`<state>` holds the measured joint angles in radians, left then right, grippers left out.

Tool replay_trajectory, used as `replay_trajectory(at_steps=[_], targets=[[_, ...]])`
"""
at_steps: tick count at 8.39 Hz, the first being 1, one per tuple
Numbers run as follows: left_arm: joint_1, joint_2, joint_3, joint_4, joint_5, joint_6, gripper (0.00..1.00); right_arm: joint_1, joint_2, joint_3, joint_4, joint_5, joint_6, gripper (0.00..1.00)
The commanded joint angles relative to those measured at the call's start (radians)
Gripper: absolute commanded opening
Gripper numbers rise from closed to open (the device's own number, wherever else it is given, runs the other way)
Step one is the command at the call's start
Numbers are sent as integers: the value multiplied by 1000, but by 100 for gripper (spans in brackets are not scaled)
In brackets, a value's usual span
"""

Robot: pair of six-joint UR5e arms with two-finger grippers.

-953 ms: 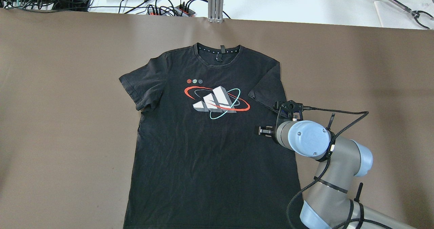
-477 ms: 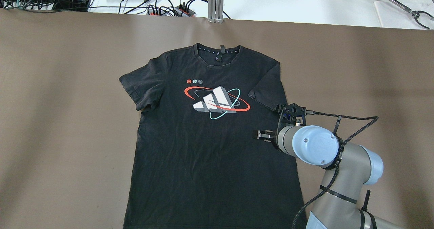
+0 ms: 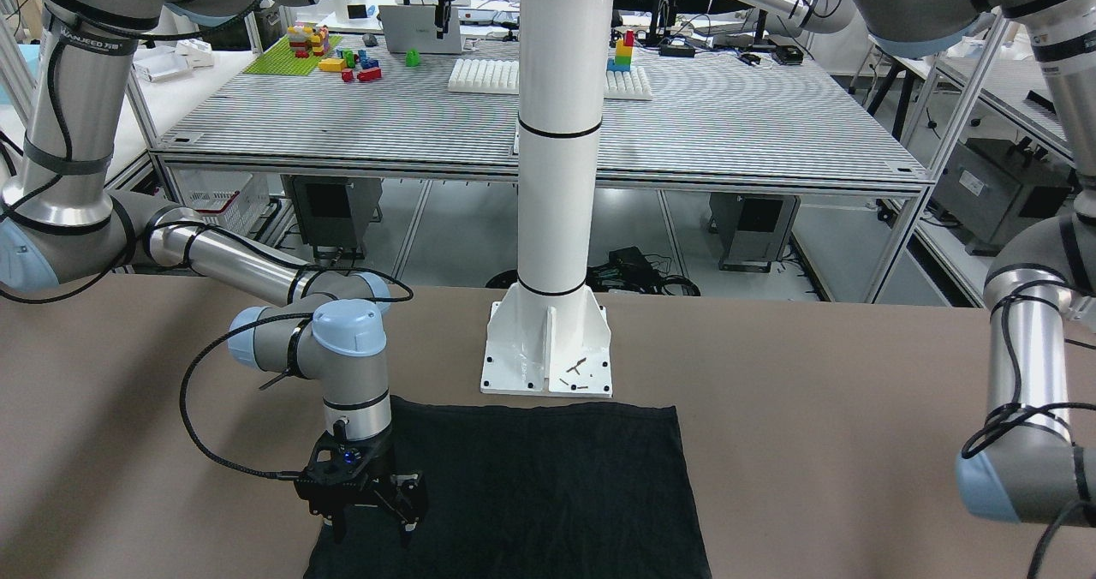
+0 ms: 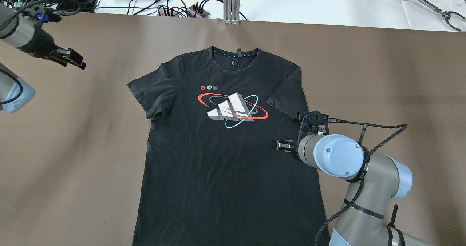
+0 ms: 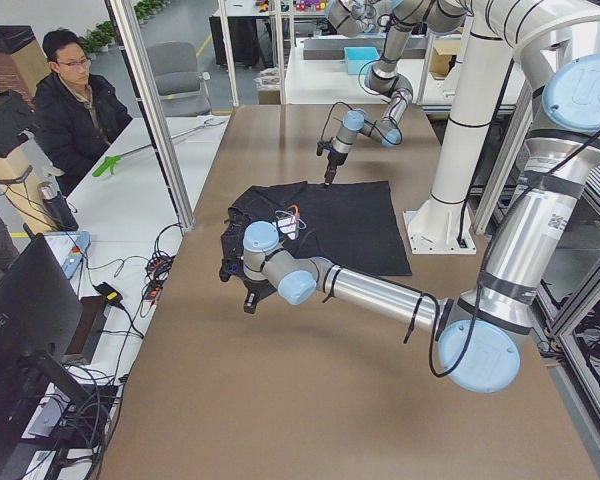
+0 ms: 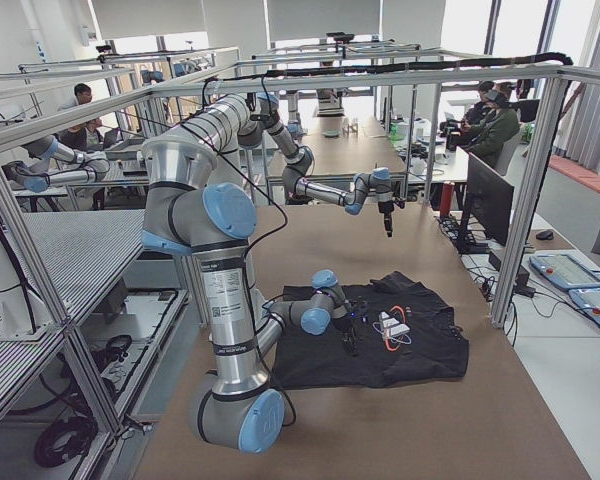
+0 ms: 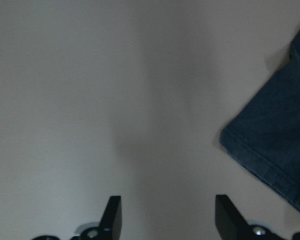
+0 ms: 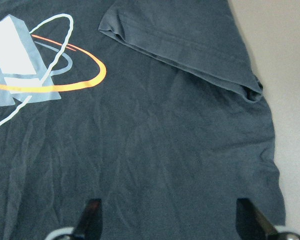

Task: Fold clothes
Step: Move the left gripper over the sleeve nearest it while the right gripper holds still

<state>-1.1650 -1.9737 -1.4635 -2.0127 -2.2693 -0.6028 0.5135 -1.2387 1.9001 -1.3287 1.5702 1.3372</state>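
T-shirt: black, flat, print up, on table
Right gripper: spread apart, above T-shirt's side
Left gripper: spread apart, above table beside sleeve

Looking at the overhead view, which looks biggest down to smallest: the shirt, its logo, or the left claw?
1. Shirt, by far the largest.
2. Logo.
3. Left claw, plainly the smallest.

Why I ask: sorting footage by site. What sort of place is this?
Probably a robotics lab: big robot arms mounted among aluminium-framed benches, toy bricks on one bench, and an operator at a side desk near a monitor.
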Motion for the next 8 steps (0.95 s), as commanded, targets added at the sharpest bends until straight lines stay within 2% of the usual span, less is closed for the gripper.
replay_trajectory(at_steps=[1,2,3,6,8], targets=[[79,-183,248,-41,2,-19,54,2,1,-3,0,-2,0,94],[91,-207,323,-96,4,-19,49,5,-1,1,-1,-1,-1,94],[93,-217,351,-122,-1,-38,46,5,-8,2,0,-1,0,94],[129,-223,353,-127,-2,-101,39,2,-18,11,0,1,0,94],[157,-223,362,-135,1,-114,39,0,-24,11,0,1,0,94]])
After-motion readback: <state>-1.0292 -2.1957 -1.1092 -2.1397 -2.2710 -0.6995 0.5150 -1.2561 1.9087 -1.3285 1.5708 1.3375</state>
